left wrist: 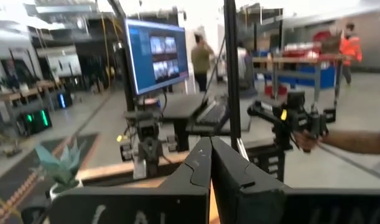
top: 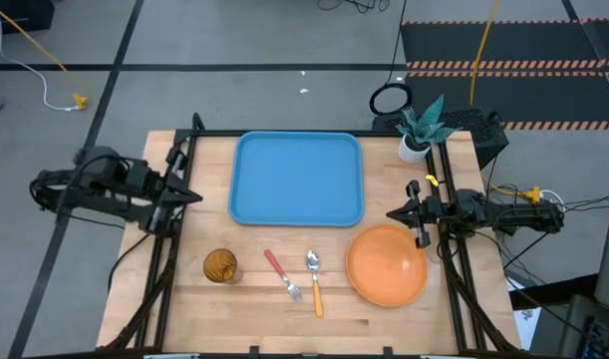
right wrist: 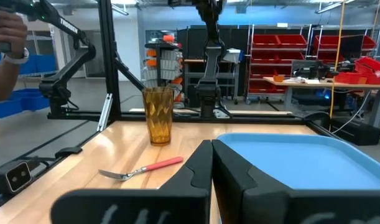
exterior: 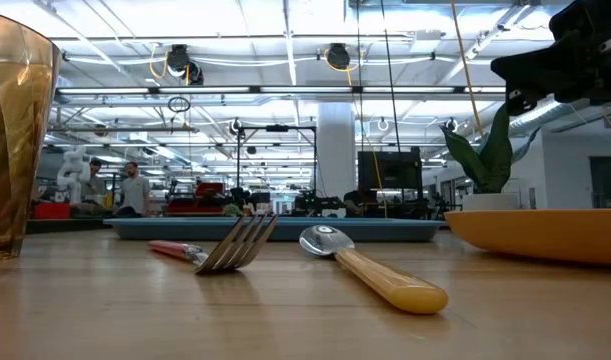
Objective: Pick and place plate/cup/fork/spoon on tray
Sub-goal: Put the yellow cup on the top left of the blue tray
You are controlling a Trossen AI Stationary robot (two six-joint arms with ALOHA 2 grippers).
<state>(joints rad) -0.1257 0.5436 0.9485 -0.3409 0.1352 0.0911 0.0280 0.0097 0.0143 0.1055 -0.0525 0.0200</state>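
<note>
light-blue tray [top: 297,179] lying empty at the counter's [top: 184,299] far middle. orange plate [top: 387,264] sitting just off its near right corner, beside the right gripper [top: 392,212], fingers [right wrist: 208,163] pressed together on nothing. amber cup [top: 220,265] standing near left. pink-handled fork [top: 282,274] and orange-handled spoon [top: 315,281] lying side by side between cup and plate. left gripper [top: 197,196] moving high over the left edge, fingers [left wrist: 205,163] clenched, empty.
</note>
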